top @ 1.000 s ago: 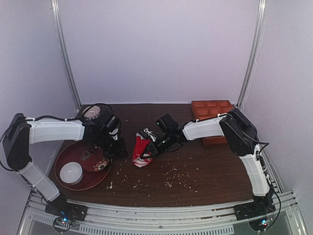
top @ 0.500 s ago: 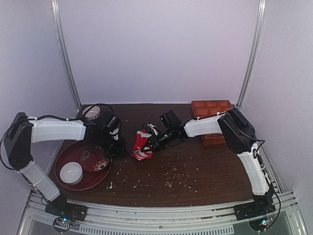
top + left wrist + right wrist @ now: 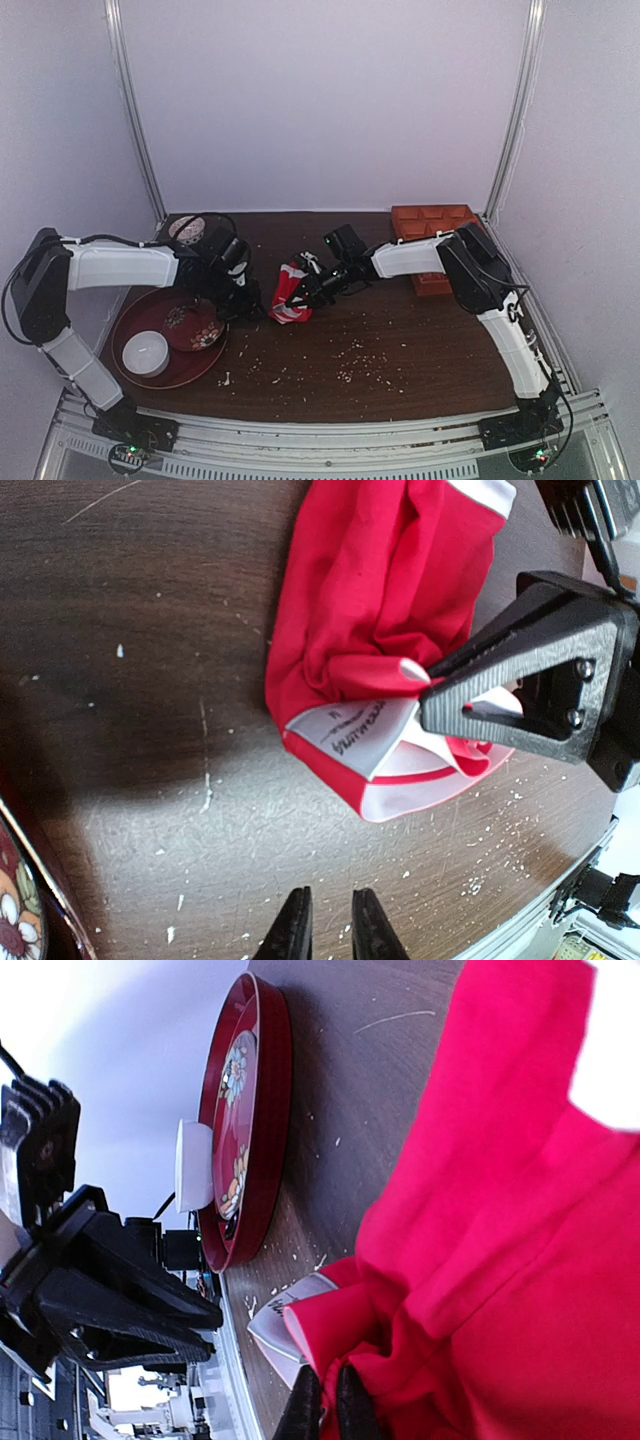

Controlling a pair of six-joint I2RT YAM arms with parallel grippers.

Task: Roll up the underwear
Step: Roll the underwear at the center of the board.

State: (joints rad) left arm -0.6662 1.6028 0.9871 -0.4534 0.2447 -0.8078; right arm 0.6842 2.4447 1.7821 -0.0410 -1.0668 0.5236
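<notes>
right gripper (image 3: 303, 291) pinched tight on fold of underwear (image 3: 287, 301), bunched mid-table. left gripper (image 3: 328, 930) nearly closed, empty, just left of it. red tray (image 3: 128, 322) with white bowl (image 3: 146, 352) further left; crumbs (image 3: 355, 358) near side; orange block (image 3: 432, 222) far right.

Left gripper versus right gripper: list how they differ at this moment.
The left gripper holds nothing, while the right gripper is clamped on a fold of the red underwear. The left gripper's tips sit over bare table, apart from the cloth, while the right gripper's tips are buried in it. Shared: both have their jaws drawn close together, and both are low over the table.
</notes>
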